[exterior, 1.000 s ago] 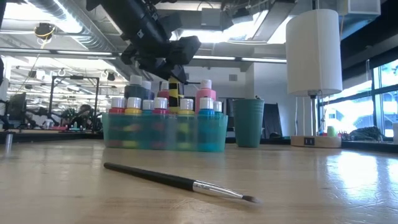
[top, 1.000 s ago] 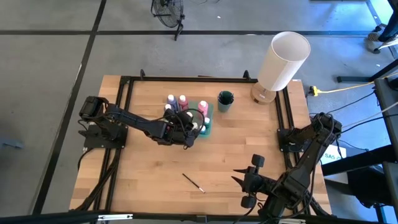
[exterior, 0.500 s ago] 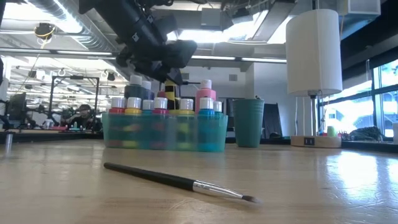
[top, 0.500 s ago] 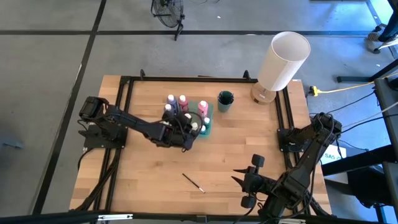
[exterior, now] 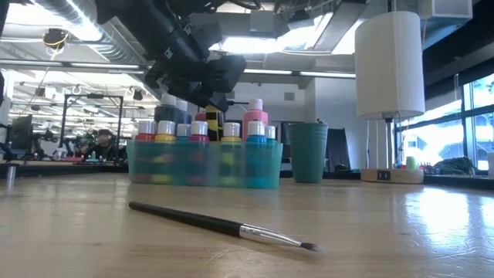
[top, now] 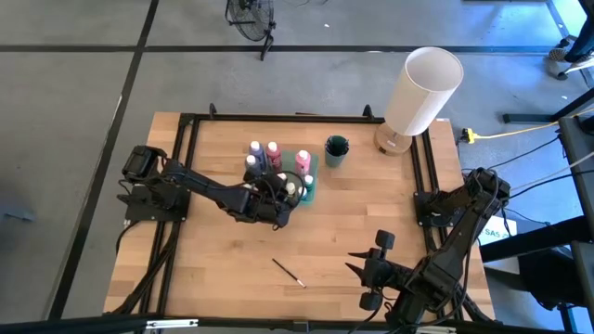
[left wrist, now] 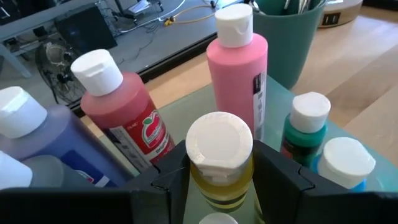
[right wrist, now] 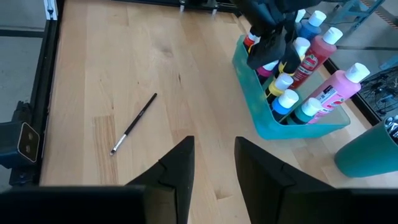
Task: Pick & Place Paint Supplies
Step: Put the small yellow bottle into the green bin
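Nearest the low camera, one dark-handled brush (exterior: 220,225) lies flat on the wooden table (top: 213,269), well in front of the teal tray (exterior: 204,164) and touching nothing. Farther back, the left gripper (left wrist: 219,177) hangs over that tray with both fingers clamped on a yellow bottle (left wrist: 221,163) with a white cap; whether the bottle is lifted clear of the tray cannot be told. Around the held bottle the left wrist view shows one pink bottle (left wrist: 237,65), one red bottle (left wrist: 121,112) whose label carries an apple picture and small print too fine to read, at least two blue bottles (left wrist: 28,140) and one green bottle (left wrist: 303,127). Just past the tray stands one teal cup (top: 336,150), and beyond that one white cylinder (top: 422,91). Away from the tray, at the table's near edge, the right gripper (right wrist: 211,163) waits with a gap between its fingers and nothing in it
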